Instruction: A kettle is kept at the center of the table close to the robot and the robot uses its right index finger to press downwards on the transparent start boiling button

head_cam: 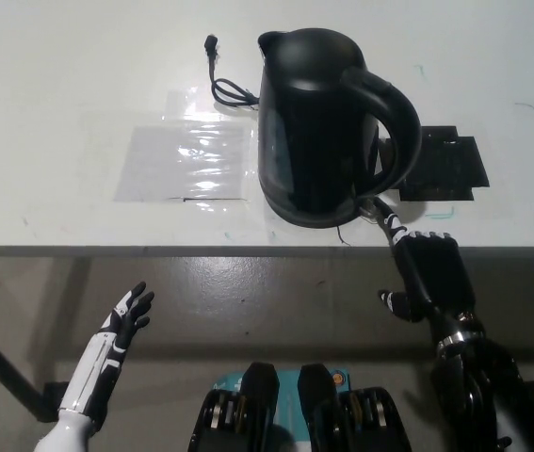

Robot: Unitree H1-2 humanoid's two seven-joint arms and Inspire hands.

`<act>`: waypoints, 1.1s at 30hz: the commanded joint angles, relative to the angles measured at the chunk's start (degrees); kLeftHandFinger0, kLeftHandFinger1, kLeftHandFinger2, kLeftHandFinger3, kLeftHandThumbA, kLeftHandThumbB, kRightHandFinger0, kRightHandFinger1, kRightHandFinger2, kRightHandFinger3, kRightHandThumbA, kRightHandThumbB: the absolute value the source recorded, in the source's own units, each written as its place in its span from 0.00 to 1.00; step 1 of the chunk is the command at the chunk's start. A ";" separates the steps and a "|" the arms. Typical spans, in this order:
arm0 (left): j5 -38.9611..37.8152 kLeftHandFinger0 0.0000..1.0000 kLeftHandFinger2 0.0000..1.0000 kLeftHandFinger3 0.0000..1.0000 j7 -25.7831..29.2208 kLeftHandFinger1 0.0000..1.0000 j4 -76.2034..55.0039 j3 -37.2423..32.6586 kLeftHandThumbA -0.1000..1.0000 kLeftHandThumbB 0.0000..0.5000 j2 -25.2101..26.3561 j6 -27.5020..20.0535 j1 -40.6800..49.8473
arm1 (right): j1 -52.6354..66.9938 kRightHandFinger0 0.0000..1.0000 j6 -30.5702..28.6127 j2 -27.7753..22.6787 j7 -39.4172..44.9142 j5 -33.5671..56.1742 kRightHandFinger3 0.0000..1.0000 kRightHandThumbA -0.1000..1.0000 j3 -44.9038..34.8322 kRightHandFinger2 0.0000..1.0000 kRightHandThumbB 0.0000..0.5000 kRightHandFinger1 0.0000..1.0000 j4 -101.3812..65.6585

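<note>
- Black kettle (318,122): stands upright on the white counter (78,75), near the front edge and a little right of the middle; spout toward the far left, looped handle (394,132) toward the right.
- Button (376,206): a small pale lever at the foot of the handle, low on the kettle's right side, just above the counter edge; too small to tell whether it is up or down.
- Right hand (427,268): black, raised from the lower right, below and just in front of the counter edge. One finger (391,226) is stretched up and left with its tip at the button, apparently touching it; the others are curled in toward the palm, and the hand holds nothing.
- Left hand (125,315): white with dark fingers, resting at the lower left, below the counter edge and well apart from the kettle; fingers straight and slightly spread, holding nothing.
- Cord (219,75): black, lying on the counter left of the kettle's top, with its plug end toward the far side.
- Clear sheet (186,155): glossy plastic taped flat on the counter, just left of the kettle.
- Black mat (445,165): flat, dark rectangle on the counter, right of the kettle and partly behind the handle.
</note>
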 commanded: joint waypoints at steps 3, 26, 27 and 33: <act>-0.51 1.00 1.00 1.00 -0.83 1.00 -1.61 -0.12 1.00 0.68 0.82 -1.30 -1.12 | -3.07 0.00 0.54 -0.47 -1.29 0.95 1.00 1.00 0.53 0.00 0.49 0.00 1.24; -0.61 1.00 1.00 1.00 -1.03 1.00 -1.68 -0.11 1.00 0.67 1.05 -1.46 -1.80 | -5.31 0.00 0.67 -0.37 -2.04 2.35 1.00 1.00 1.02 0.00 0.51 0.00 4.20; -0.53 1.00 1.00 1.00 -1.02 1.00 -1.70 -0.12 1.00 0.67 1.09 -1.55 -1.78 | -5.34 0.00 0.60 -0.38 -2.23 2.31 1.00 1.00 1.06 0.00 0.51 0.00 4.27; -0.23 1.00 1.00 1.00 -0.88 1.00 -1.75 -0.11 1.00 0.68 1.10 -1.17 -1.79 | -5.60 0.00 0.88 -0.34 -1.59 2.65 1.00 1.00 1.13 0.00 0.49 0.00 4.08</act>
